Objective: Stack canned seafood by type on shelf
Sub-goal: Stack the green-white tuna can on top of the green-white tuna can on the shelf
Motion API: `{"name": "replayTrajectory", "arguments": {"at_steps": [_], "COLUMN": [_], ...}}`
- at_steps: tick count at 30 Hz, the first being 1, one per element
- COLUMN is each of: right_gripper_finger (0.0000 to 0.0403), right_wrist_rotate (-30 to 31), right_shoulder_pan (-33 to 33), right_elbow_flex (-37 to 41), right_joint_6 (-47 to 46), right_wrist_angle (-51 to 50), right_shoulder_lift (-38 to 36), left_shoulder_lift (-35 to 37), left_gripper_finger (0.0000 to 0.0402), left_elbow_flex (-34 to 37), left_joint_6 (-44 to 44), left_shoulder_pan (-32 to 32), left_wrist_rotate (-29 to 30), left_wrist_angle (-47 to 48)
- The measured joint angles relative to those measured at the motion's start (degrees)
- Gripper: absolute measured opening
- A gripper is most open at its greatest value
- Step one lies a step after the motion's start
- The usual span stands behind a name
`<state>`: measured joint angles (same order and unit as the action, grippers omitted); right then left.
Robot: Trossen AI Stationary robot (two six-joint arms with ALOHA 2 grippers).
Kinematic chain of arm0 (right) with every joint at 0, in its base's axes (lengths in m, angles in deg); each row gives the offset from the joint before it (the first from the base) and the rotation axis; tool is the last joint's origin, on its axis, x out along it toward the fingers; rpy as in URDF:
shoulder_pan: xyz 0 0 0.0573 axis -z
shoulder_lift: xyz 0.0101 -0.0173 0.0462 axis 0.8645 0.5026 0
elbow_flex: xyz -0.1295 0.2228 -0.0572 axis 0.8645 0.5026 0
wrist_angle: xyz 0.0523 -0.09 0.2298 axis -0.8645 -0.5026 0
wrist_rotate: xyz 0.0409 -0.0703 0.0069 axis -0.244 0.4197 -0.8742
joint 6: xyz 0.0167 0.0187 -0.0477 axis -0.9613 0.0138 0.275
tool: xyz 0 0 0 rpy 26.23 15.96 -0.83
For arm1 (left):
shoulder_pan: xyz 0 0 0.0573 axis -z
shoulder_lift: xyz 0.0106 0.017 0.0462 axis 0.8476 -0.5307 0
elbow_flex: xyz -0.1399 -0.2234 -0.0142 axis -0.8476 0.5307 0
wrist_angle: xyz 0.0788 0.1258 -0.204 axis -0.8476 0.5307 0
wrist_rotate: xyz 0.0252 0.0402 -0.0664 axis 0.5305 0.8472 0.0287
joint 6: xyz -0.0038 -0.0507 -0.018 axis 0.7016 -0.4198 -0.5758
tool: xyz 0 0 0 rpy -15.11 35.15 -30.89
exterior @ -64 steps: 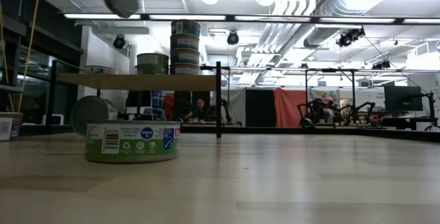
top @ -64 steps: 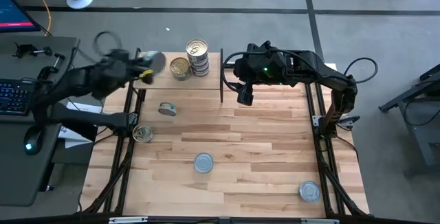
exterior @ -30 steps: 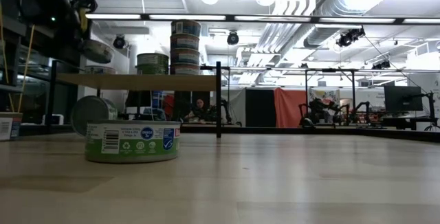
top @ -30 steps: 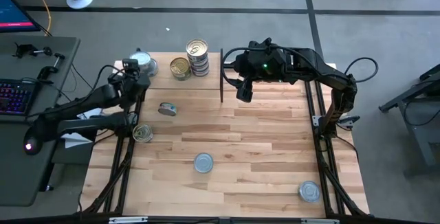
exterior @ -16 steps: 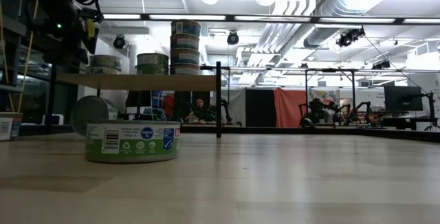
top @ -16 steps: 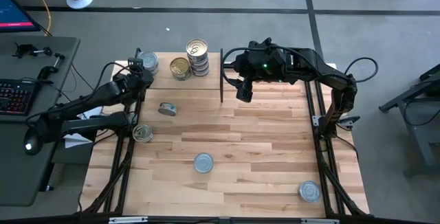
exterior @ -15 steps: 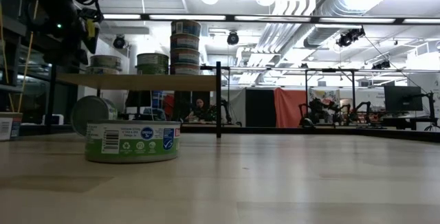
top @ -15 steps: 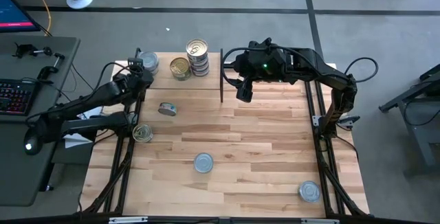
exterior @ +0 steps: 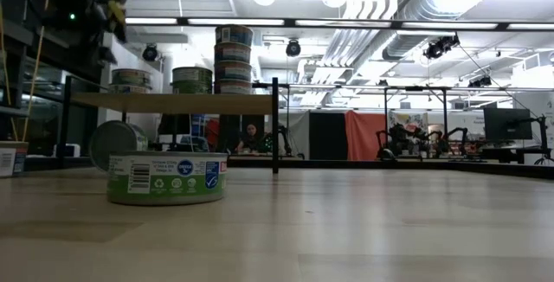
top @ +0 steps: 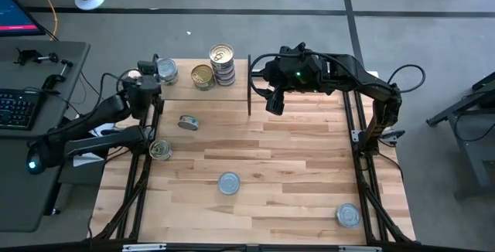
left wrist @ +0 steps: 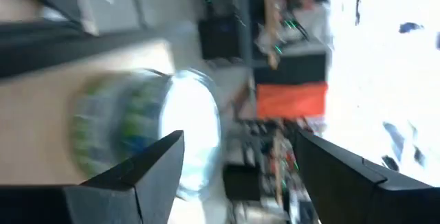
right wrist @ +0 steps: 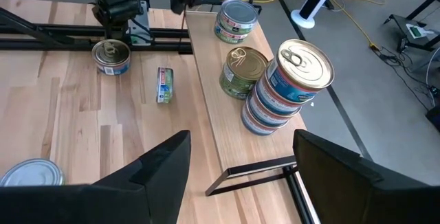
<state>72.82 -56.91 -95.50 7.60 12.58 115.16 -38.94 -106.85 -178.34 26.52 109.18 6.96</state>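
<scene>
The shelf (top: 182, 90) stands at the table's far left. On it sit a silver-topped tin on another tin (top: 165, 69) at its left end, a gold-topped tin (top: 203, 76) and a stack of tins (top: 222, 60) with a gold top. My left gripper (top: 151, 78) is open just left of the silver-topped tin (left wrist: 151, 135) and, in the low view, above it (exterior: 111, 9). My right gripper (top: 274, 103) hangs open over the table, right of the shelf's end post. Loose tins lie on the table: one on its side (top: 187, 122), one near the left edge (top: 160, 150), two silver-topped ones (top: 229, 182) (top: 348, 216).
The shelf's black uprights (top: 249, 86) rise from the table beside my right gripper. A desk with a keyboard (top: 15, 105) stands left of the table. The middle and right of the wooden tabletop (top: 309, 167) hold only the two silver-topped tins.
My left gripper has lowered the silver-topped tin onto another tin at the shelf's left end, opened and let go. It has then risen and drawn back toward the table's left edge. The tin, tilted in the air a second ago, now stands flat on the other tin.
</scene>
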Motion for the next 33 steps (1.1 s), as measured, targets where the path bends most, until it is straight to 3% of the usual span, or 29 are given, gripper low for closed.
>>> {"name": "replayTrajectory", "arguments": {"at_steps": [8,11,15,20,26,33], "right_gripper_finger": [0.0248,0.0248,0.0248,0.0248,0.0248,0.0248], "right_wrist_rotate": [0.0,0.0,0.0,0.0,0.0,0.0], "right_shoulder_pan": [0.2,0.5,1.1,1.8,2.0,1.9], "right_elbow_flex": [0.0,0.0,0.0,0.0,0.0,0.0], "right_joint_6": [0.2,0.0,-0.6,-4.1,-7.1,-9.1], "right_wrist_angle": [0.0,0.0,0.7,1.9,1.9,1.8], "right_shoulder_lift": [0.0,0.0,0.0,0.0,0.0,0.0], "left_shoulder_lift": [1.9,0.0,-7.2,-21.7,-40.8,-53.3], "left_gripper_finger": [0.0253,0.0241,0.0174,0.0024,0.0003,0.0000], "left_elbow_flex": [0.0,-2.1,-12.0,-31.2,-50.4,-58.7], "left_joint_6": [30.5,41.6,52.1,73.4,92.1,102.7], "left_shoulder_pan": [3.9,2.9,-1.4,-8.6,-15.7,-17.6], "left_wrist_rotate": [-5.0,-7.3,-15.5,-21.3,-25.7,-25.6], "left_wrist_angle": [-21.3,-23.3,-12.9,3.3,25.2,36.2]}}
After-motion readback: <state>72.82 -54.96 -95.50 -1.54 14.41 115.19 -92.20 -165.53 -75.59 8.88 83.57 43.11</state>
